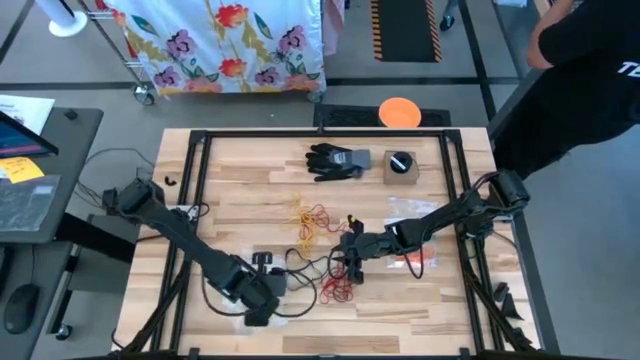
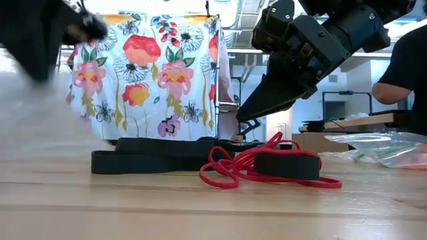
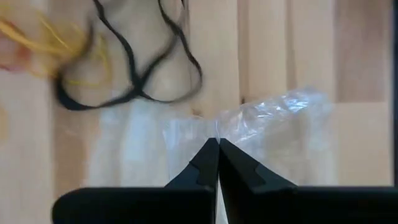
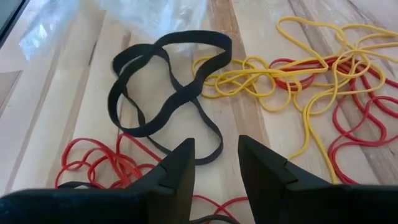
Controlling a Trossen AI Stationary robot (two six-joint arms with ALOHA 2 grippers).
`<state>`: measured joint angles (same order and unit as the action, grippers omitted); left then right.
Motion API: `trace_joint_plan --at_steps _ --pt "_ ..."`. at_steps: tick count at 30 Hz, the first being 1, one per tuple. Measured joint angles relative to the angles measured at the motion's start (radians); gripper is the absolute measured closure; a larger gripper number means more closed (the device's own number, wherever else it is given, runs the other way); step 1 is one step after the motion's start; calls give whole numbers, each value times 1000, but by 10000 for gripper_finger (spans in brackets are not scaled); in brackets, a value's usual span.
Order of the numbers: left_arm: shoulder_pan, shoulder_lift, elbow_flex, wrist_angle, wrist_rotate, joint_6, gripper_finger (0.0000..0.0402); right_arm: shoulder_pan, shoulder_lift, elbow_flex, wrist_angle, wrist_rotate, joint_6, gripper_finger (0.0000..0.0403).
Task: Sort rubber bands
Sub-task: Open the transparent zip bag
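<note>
On the pale wooden table (image 1: 250, 210), the left pincer (image 3: 217, 146) is clenching a clear plastic bag (image 3: 280, 124), apparently readying it; the right pincer (image 4: 216, 149), parted and empty, is hovering over thin black, red and yellow rubber bands (image 4: 273, 81), needing descent onto one.

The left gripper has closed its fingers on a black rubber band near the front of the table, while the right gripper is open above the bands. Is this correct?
Not quite. The left gripper is shut on a clear plastic bag, not on a black rubber band, as the left wrist view shows. The rest holds: the right gripper is open above the bands.
</note>
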<state>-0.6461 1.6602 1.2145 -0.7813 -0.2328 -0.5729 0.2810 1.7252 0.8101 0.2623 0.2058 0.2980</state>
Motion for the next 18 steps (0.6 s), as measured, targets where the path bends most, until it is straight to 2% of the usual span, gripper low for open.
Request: trace_joint_plan --at_steps 3,7,11,14,18 --pt "-18 -64 18 -23 -62 2 400 0 0 0 0 0 0 280" --pt "-31 -119 -8 -27 -68 -30 400 0 0 0 0 0 15 280" --pt "-35 -118 -40 -34 -57 -66 400 1 0 0 -8 0 16 280" --pt "-33 -96 -63 -24 -20 -88 400 1 0 0 -13 0 16 280" --pt "-27 -65 -101 12 90 -101 400 0 0 0 -19 0 19 280"
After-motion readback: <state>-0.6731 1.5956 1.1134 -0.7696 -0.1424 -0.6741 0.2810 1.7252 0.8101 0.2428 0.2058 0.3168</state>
